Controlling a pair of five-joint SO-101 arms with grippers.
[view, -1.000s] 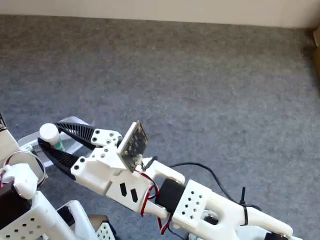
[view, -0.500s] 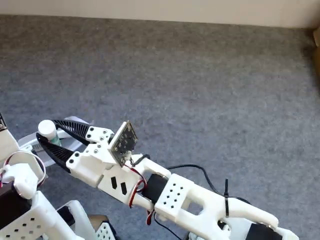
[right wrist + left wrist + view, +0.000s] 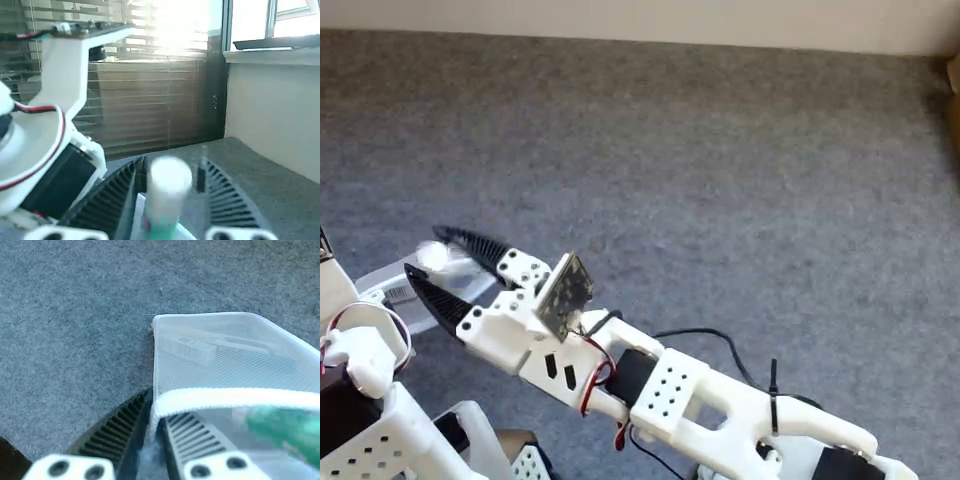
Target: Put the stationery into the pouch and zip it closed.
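At the desk's left edge, right gripper (image 3: 424,253) spread wider than before, white-capped stick (image 3: 169,185) apparently loose; left wrist view shows left gripper (image 3: 156,407) pinching pouch (image 3: 225,355) rim.

You are looking at a pouch (image 3: 225,355) of white mesh cloth, half see-through, with a thicker woven rim. The table (image 3: 720,150) is wearing rough, matt grey carpet. The right gripper (image 3: 425,253) is showing black ribbed plastic fingers (image 3: 470,247) on a white plastic body, and the cap of the stick (image 3: 167,185) is looking like smooth white plastic.

High overview, wrist close-ups, shared pouch (image 3: 225,355)
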